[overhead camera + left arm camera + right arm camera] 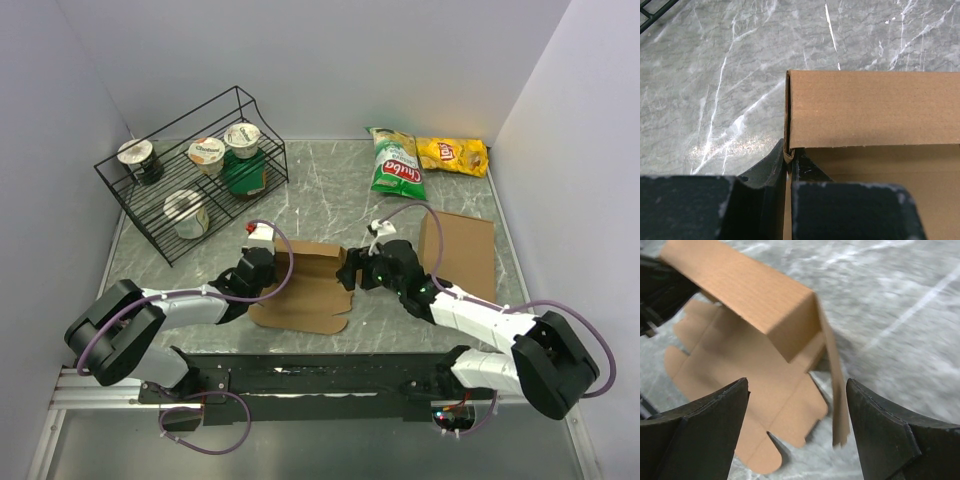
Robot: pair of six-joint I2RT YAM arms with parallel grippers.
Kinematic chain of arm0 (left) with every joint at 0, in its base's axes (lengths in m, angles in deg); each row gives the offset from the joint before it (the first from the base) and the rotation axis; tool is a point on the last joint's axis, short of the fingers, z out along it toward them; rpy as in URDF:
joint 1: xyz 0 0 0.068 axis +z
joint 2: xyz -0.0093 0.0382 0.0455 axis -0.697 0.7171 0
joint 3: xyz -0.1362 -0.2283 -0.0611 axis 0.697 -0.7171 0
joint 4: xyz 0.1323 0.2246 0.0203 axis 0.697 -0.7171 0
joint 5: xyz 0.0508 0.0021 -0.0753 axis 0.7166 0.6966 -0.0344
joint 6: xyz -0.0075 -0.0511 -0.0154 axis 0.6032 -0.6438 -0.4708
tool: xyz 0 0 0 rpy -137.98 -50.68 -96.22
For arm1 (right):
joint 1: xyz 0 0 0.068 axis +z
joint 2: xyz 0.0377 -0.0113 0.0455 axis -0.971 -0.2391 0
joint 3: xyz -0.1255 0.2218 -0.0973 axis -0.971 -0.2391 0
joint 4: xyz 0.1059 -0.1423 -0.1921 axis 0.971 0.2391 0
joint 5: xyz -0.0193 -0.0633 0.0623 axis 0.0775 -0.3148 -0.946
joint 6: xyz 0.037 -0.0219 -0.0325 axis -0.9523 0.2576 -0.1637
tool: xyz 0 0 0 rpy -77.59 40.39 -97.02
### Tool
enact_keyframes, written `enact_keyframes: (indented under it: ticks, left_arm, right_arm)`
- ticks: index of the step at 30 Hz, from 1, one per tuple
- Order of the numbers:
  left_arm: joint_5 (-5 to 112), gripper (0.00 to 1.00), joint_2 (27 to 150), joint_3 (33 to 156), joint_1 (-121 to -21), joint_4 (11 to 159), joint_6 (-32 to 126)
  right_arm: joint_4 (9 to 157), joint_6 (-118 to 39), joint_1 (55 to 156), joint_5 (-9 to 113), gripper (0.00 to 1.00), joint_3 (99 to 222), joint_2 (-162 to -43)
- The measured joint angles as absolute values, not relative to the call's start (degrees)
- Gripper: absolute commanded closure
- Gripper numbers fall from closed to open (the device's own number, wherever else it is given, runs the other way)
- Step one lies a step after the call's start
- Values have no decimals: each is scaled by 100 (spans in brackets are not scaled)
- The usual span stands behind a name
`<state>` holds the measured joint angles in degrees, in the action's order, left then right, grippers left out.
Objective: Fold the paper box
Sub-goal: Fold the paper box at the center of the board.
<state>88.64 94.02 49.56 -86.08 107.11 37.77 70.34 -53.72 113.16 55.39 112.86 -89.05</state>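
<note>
Two robot arms met at a brown paper box lying part-folded on a grey marbled table. The box's long axis ran from one gripper to the other, so each arm had one end of it.

The left gripper was pressed together on the box's left end. In the left wrist view its dark fingers pinched the edge of a raised wall, which stretched away ahead and to the right of them.

The right gripper was spread wide and held nothing. In the right wrist view the box's other end stood just ahead of it, in the gap between its fingers. The raised wall slanted off to the upper left. A loose end flap hung down just inside the finger on the right side of that view, apart from it, and the picture was blurred there. Flat rounded tabs lay below, near the finger on the left of that view.

The right arm was the nearer one to the unfolded end, and the flap probably lay within the reach of its open jaws.
</note>
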Motion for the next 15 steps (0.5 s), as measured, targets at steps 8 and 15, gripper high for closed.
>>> enact_keyframes:
  ticks: [8,15]
  left_arm:
    - [8860,99,9402,4956,-8608,10713,3777]
    - [8860,99,9402,4956,-8608,10713,3777]
  right_arm:
    - [8041,-5543,11344,6367,42,11425,-8900]
    - [8465,-5731,11353,6874,74,11552,-8955]
